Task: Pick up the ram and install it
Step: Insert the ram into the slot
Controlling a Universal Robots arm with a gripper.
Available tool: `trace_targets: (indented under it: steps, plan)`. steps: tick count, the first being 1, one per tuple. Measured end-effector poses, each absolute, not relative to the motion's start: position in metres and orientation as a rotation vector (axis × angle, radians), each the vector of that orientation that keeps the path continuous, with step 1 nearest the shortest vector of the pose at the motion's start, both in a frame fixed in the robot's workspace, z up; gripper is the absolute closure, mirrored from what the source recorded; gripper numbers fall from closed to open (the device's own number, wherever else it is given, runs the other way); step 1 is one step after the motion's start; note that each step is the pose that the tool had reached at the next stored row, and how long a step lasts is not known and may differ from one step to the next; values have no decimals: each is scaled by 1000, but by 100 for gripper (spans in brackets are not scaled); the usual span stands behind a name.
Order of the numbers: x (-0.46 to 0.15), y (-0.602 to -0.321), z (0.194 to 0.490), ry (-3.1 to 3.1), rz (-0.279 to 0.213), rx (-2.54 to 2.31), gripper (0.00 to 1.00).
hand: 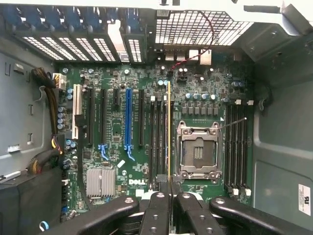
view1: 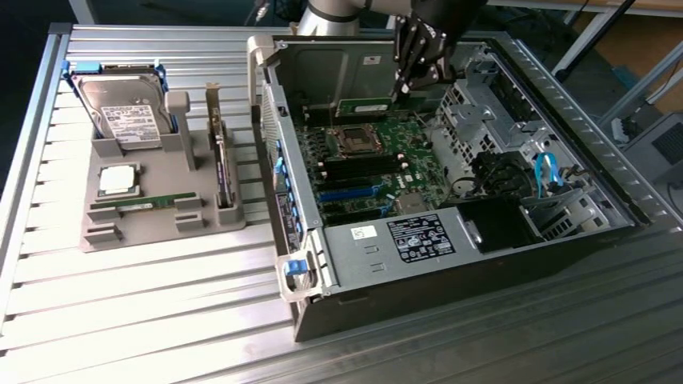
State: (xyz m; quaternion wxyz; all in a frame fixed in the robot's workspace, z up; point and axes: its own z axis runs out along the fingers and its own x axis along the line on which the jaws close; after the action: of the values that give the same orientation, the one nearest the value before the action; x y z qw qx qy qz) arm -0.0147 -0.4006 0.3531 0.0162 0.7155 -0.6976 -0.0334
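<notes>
Your ram (hand: pixel 169 132) is clamped edge-on in the narrow jaws, poised over the black memory slots (hand: pixel 160 137) just beside the empty processor socket (hand: pixel 198 152). Line it up parallel with one slot, match the notch, and press evenly.

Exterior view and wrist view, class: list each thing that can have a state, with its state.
gripper, shut on the ram
ram, held on edge over the motherboard
computer case, side open
processor socket, empty
hard drive, upright in holder
processor chip, flat on holder
</notes>
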Motion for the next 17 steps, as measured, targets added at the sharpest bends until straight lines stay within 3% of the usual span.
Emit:
trace_targets:
  steps: [17]
  plan:
    - [-15,-401,330,-2170,-105,2226,88]
